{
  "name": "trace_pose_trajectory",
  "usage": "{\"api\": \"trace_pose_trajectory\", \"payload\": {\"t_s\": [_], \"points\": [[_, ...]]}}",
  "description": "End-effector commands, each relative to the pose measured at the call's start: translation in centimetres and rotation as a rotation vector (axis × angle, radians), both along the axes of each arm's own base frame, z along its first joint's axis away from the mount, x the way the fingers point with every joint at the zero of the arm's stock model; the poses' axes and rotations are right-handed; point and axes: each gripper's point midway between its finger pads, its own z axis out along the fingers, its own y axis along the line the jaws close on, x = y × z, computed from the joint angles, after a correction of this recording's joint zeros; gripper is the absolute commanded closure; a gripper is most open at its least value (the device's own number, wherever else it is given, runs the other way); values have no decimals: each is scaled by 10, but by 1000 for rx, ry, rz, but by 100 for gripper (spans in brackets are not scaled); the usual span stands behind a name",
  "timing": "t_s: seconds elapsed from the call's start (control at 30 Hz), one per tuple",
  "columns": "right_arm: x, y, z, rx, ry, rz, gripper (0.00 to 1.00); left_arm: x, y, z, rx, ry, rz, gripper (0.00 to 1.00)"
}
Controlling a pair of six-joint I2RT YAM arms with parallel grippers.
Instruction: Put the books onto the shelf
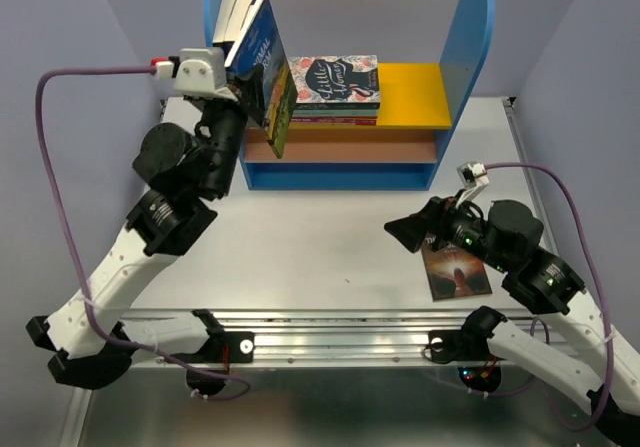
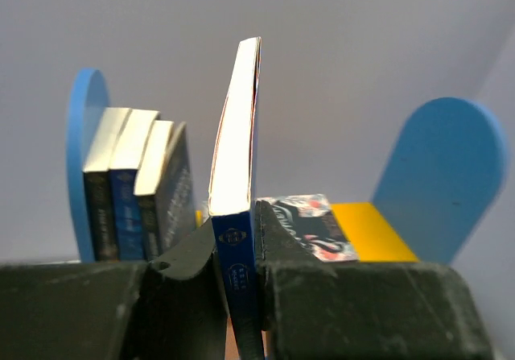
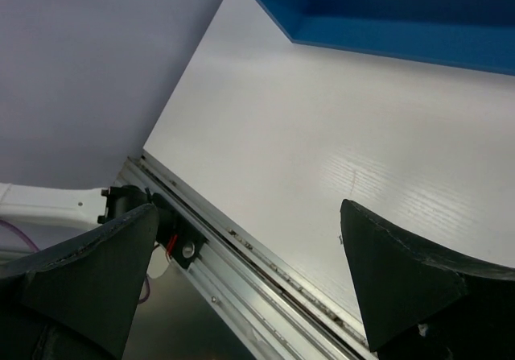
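The left claw (image 2: 237, 247) is shut tight on one book (image 2: 235, 134). It pinches the book at the bottom, by its blue spine, with one finger on each side. The book stands straight up out of the claw, and its white page edges face the wrist camera.

From above, the left claw holds this book up in the air at the left end of the shelf (image 1: 470, 37), level with the yellow board (image 1: 415, 92). The held book is tilted there.

Three more books (image 2: 133, 183) stand on that board. They lean on the blue side panel (image 2: 80, 134), just left of the held book. I cannot tell if the held book touches them. A flat pile of flowery books (image 1: 335, 82) lies on the yellow board, to the right of the held book.

The right claw (image 3: 248, 215) is wide open and holds nothing. The white worktop (image 1: 320, 237) and the metal rail show between its fingers.

One more book (image 1: 462, 272) lies flat on the worktop at the right. It sits partly under the right arm. The claw's tips point left, past the book's left edge.
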Motion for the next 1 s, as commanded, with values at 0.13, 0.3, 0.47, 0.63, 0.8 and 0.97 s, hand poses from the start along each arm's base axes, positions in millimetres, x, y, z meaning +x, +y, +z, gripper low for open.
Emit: {"api": "trace_pose_trajectory", "payload": {"t_s": [0.13,0.3,0.47,0.63,0.8,0.97], "points": [[8,-2,27,14,-51,-34,0,39,30,57,78,-161,276,100],[11,2,31,14,-45,-28,0,72,29,46,187,-174,356,100],[11,2,34,22,-43,-29,0,111,43,16,241,-156,362,100],[12,3,31,14,-36,-32,0,129,51,-10,247,-144,278,100],[18,5,26,-2,-26,-43,0,147,60,-39,308,-111,326,100],[24,8,23,-20,-14,-50,0,161,62,-58,301,-78,337,100]]}}
